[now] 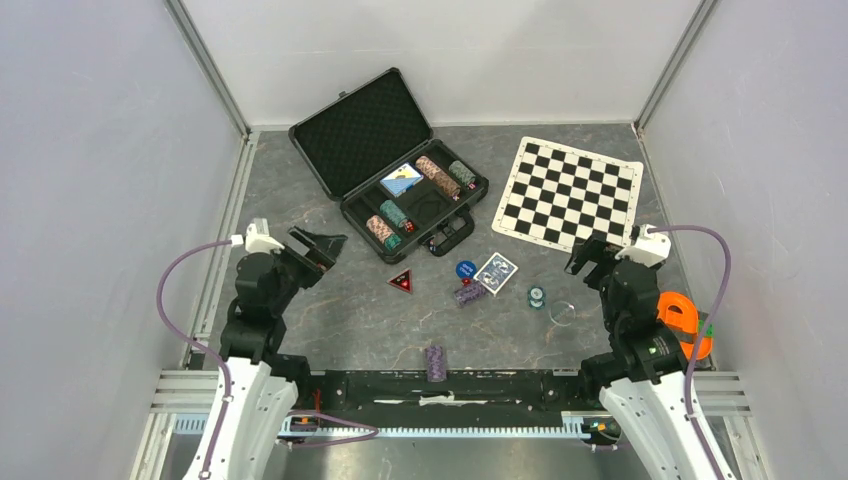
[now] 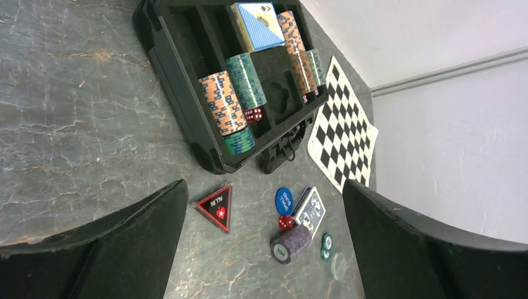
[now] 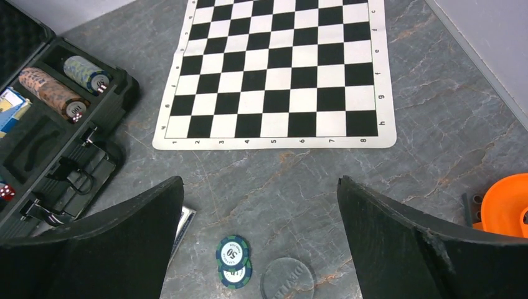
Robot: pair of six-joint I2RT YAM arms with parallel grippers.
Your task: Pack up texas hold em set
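Your left gripper (image 1: 318, 247) and right gripper (image 1: 597, 255) both hover wide open and empty, seemingly poised to pick, while the briefcase (image 1: 355, 135) lies open at twelve o'clock to receive the card deck (image 1: 496, 272), blue button (image 1: 465, 268) and purple chip stack (image 1: 468, 293) loose at its five o'clock.

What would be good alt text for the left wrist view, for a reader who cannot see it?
An open case holds chip stacks and a card deck. The open left gripper frames loose pieces on the table: a triangular marker, blue button, purple chip stack and second deck.
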